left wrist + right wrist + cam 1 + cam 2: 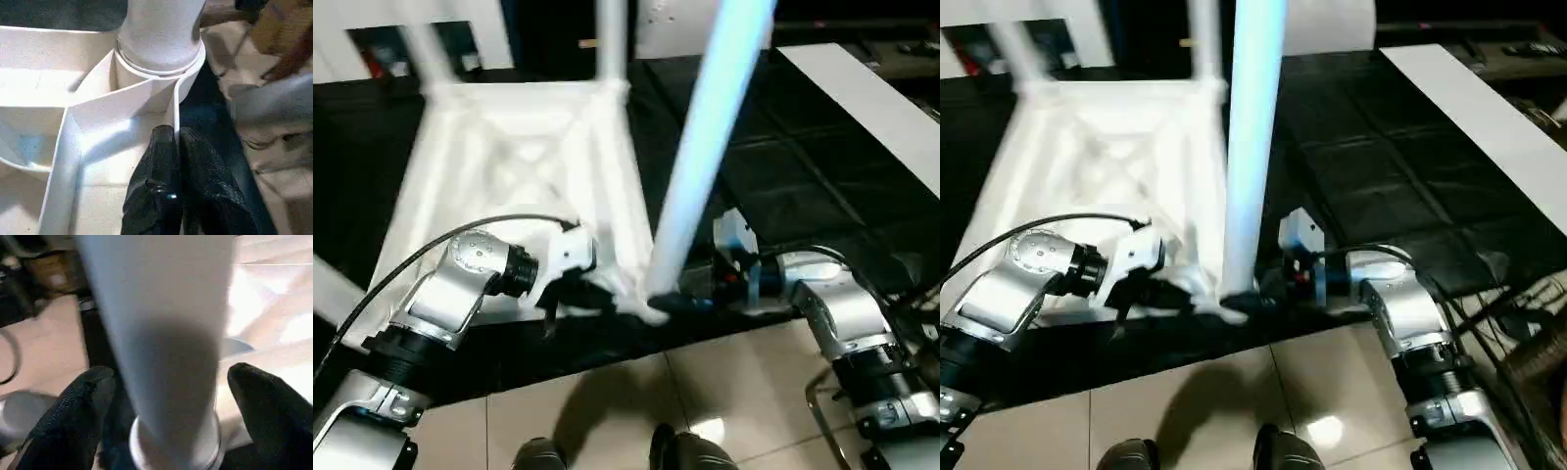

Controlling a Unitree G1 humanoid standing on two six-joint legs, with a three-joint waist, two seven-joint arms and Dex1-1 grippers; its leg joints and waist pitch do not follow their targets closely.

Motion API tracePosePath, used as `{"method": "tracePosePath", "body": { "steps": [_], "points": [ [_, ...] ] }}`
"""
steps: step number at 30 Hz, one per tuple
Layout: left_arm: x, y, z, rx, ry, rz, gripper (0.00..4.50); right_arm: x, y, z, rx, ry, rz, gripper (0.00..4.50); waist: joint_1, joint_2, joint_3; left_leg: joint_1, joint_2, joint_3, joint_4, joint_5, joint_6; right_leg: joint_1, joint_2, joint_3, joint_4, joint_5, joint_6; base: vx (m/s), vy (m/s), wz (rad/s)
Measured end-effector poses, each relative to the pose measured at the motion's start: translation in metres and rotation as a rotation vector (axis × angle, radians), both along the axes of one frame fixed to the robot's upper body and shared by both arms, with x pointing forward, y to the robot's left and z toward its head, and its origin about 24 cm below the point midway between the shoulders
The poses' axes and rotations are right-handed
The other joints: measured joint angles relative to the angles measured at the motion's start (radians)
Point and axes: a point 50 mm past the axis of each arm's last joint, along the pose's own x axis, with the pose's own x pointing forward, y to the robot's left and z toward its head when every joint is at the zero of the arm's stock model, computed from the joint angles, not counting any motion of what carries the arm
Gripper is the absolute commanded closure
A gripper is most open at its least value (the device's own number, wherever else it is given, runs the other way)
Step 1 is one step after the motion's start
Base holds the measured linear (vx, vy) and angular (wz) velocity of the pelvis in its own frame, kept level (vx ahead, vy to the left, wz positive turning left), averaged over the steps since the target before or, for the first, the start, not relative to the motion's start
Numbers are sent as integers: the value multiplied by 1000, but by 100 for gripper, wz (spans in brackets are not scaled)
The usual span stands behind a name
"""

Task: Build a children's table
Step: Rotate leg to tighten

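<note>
Three legs at least rise from the upturned table top (524,166), which lies ribs-up on the black-covered work table (783,186). At its near corner, the leg (705,147) sits in its socket; the right pincer (164,416) straddles it, fingers wide, not touching. The left pincer (173,186) pinches the top's rim by that socket. Tightening probably remains. No writing is readable.
</note>
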Motion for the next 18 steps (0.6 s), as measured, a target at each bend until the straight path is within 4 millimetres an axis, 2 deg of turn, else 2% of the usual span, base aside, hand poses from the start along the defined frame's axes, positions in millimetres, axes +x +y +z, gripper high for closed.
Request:
{"method": "tracePosePath", "body": {
  "steps": [3, 4, 8, 10, 18],
  "points": [
    [0, -2, 1, 14, 6, -51, 450, 1, 3, 0, -17, 9, 60, 80, 8, -1, 0, 0, 0, 11, 2, 0, 0, -1, -2, 10, 6, -1, 1, 0, 0, 0],
    [0, -1, 1, 14, 8, -62, 450, 1, 3, 0, -17, 9, 80, 104, 9, -1, -1, 0, 0, 12, 3, 0, 1, -1, -2, 12, 6, -1, 1, 0, 0, 0],
    [1, 1, 0, 19, 8, -78, 450, -1, 2, -3, -33, 39, 148, 123, 9, -7, -4, 0, 1, 12, 3, 0, 1, -2, -2, 12, 8, -1, 2, 0, 0, 0],
    [2, 3, 0, 23, 12, -89, 450, -1, 2, -4, -45, 48, 185, 159, 9, -8, -5, 0, 1, 12, 6, 0, 0, -3, -1, 12, 12, -3, 4, 0, 0, 0],
    [1, 2, -1, 32, 17, -133, 450, 0, 2, -3, -58, 48, 235, 211, 19, -14, -9, 0, 2, 12, 10, -2, -3, -2, -2, 12, 14, -3, 4, 0, 0, 0]
  ]
}}
